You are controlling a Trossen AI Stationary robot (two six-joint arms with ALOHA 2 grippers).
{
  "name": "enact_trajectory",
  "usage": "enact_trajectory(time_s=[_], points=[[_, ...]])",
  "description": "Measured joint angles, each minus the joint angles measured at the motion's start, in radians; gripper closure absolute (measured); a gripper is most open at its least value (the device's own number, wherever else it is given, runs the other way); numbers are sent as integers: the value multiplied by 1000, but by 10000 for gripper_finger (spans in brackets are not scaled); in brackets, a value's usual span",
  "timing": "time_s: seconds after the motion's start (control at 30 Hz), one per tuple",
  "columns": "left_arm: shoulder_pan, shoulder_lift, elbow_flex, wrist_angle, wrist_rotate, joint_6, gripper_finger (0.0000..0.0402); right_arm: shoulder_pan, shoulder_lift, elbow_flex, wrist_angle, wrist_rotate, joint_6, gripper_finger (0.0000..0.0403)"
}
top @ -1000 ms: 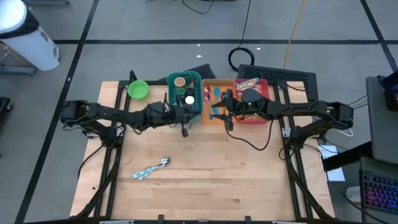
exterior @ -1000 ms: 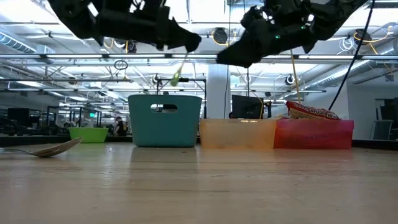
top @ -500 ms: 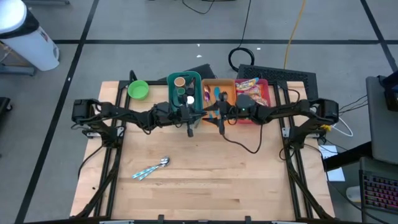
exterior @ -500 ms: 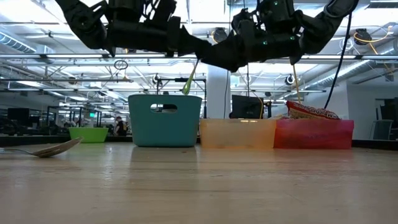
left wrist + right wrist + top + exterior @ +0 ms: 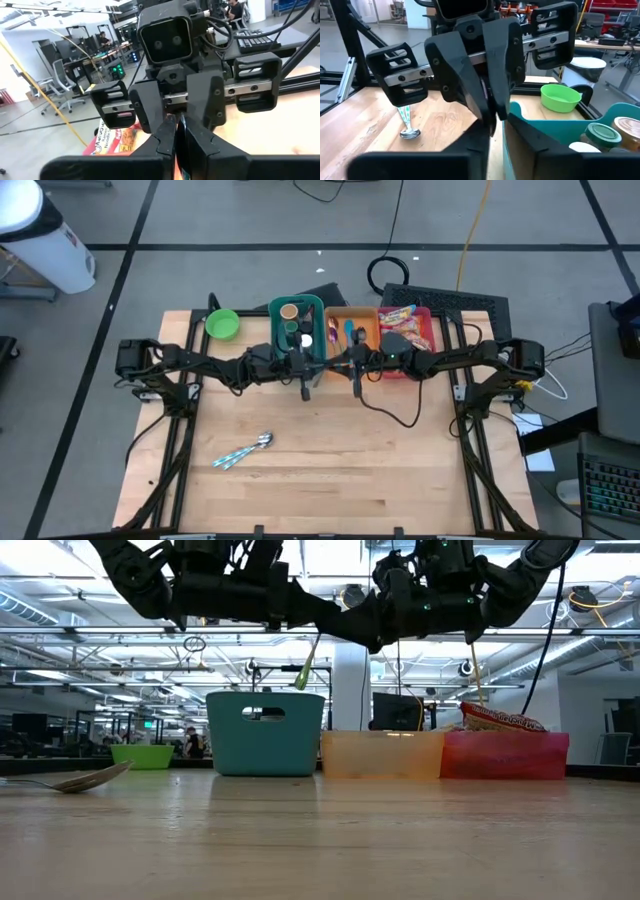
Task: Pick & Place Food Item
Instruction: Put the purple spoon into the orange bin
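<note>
A thin yellow-green food item (image 5: 307, 663) with a green lower end hangs high above the table, in front of the teal bin (image 5: 298, 330). My left gripper (image 5: 328, 363) and my right gripper (image 5: 344, 363) point level and meet tip to tip at mid-table. The left gripper is shut on the item. In the left wrist view the right gripper's fingers (image 5: 207, 102) are closing about the left fingertips (image 5: 176, 130). A pinkish bit (image 5: 483, 91) shows between the left fingers. My left gripper pinches the item's upper end (image 5: 317, 640) between its two fingers, coming level from the table's left. The item hangs below them, slanting, clear of the table and the bins. My right gripper comes level from the table's right and is closing at the same upper end, right at the left fingertips. Both sets of fingers hide the place of contact.
Along the far edge stand the teal bin with jars, an orange bin (image 5: 345, 330) and a red bin (image 5: 412, 330) with snack packets. A green bowl (image 5: 221, 324) sits at the far left. Spoons (image 5: 245, 450) lie on the bare near-left wood.
Both arms have come toward each other. My right gripper went from the red bin toward the table's left and met the left gripper, and is now closing. The item went with the left gripper toward the right, still hanging.
</note>
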Motion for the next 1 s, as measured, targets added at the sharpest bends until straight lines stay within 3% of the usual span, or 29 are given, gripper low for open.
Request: enact_trajectory(time_s=[0.13,0.27,0.5,0.73,1.0], points=[[0,0,0,-2,11,-7,392,0,0,0,-1,-6,-19,393],[-2,0,0,2,4,-7,383,0,0,0,5,-6,-24,397],[-31,-2,0,13,-145,-44,256,0,0,1,1,-25,-46,401],[-46,-73,0,-31,-165,-87,122,-37,-21,1,-107,-29,-50,402],[-46,-215,0,-262,-170,-131,65,-203,-132,1,-243,-28,-117,402]])
